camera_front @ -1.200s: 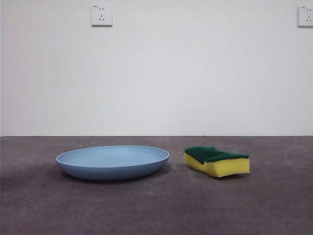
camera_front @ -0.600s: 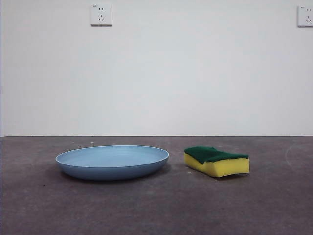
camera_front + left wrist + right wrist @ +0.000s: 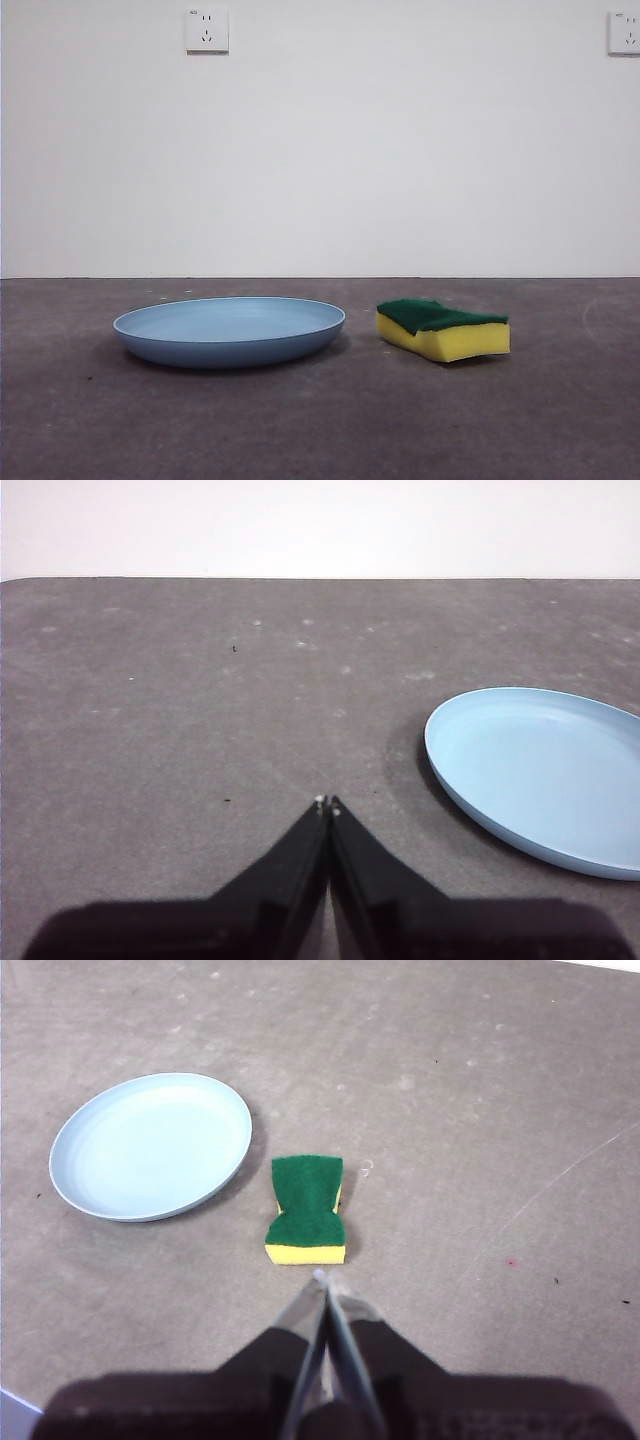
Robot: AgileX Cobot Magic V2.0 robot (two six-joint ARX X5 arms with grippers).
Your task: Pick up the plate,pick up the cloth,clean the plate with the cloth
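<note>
Plate (image 3: 229, 330) flat on surface (image 3: 320, 420), sponge (image 3: 442, 329) just beside, untouched. Left tool (image 3: 328, 804) closed, empty, near plate; right tool (image 3: 325, 1278) closed, above sponge. Open left jaws, pinch raised rim.

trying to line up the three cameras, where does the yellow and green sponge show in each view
Front view: rectangular yellow foam sponge with green scouring top, right of centre, beside the round light-blue plastic plate.
Left wrist view: not in it.
Right wrist view: at centre.
Shared landmark: the plate, in all three.
</note>
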